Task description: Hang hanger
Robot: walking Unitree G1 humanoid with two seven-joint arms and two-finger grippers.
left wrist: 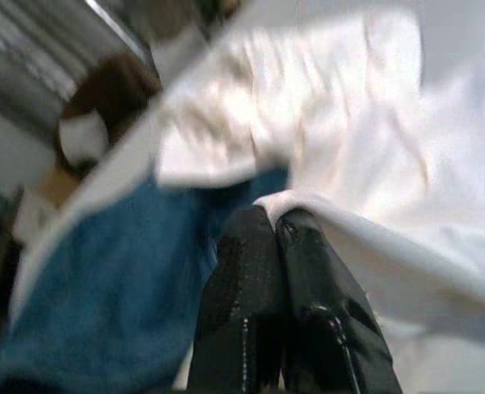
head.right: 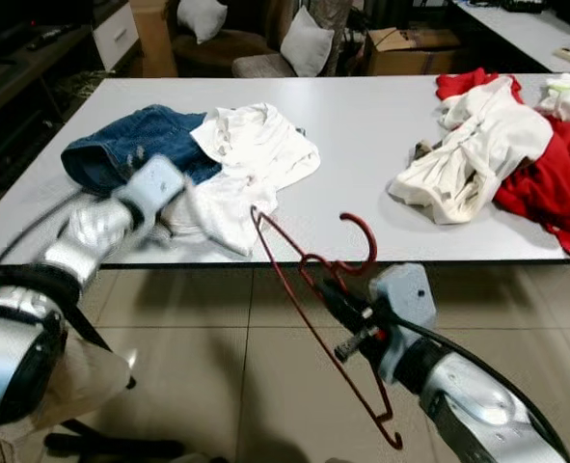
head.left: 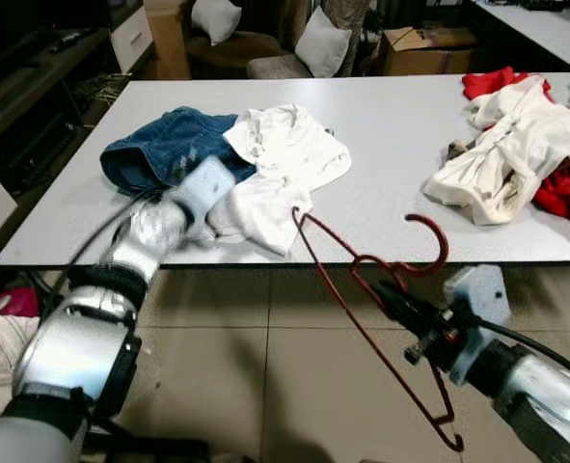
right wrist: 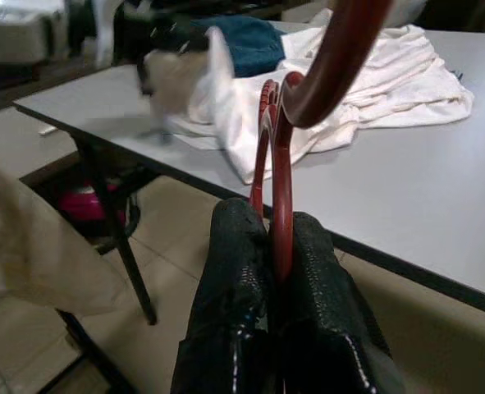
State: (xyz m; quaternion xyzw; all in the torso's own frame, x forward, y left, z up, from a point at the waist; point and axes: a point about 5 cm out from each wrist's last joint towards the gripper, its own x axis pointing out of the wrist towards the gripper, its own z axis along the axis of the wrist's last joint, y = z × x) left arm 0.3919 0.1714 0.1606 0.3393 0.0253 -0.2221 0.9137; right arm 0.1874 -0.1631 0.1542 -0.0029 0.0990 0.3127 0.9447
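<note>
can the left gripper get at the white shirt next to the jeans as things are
Yes. The left gripper is already at the near edge of the white shirt on the table, fingers shut, the shirt's edge pinched between them. The right gripper holds the red hanger off to the side.

The hanger (head.left: 362, 289) is of thin wire with a smooth, glossy dark red coat, and its hook shines a little. The right gripper (right wrist: 279, 246) has black fingers with a fine grainy, rubber-like skin, pressed together on the wire. The left gripper (left wrist: 275, 226) has the same black, slightly shiny fingers. Both arms look like brushed silver metal with matt black bands. The bench (head.left: 381, 125) has a smooth, matt, light grey top. On it, the jeans (head.left: 154, 149) are rough blue denim, and the white shirt (head.left: 285, 154) is soft, wrinkled cloth. The far right pile (head.left: 516, 145) is cream and red cloth. The floor (head.left: 265, 367) is of beige tiles with a dull sheen.
</note>
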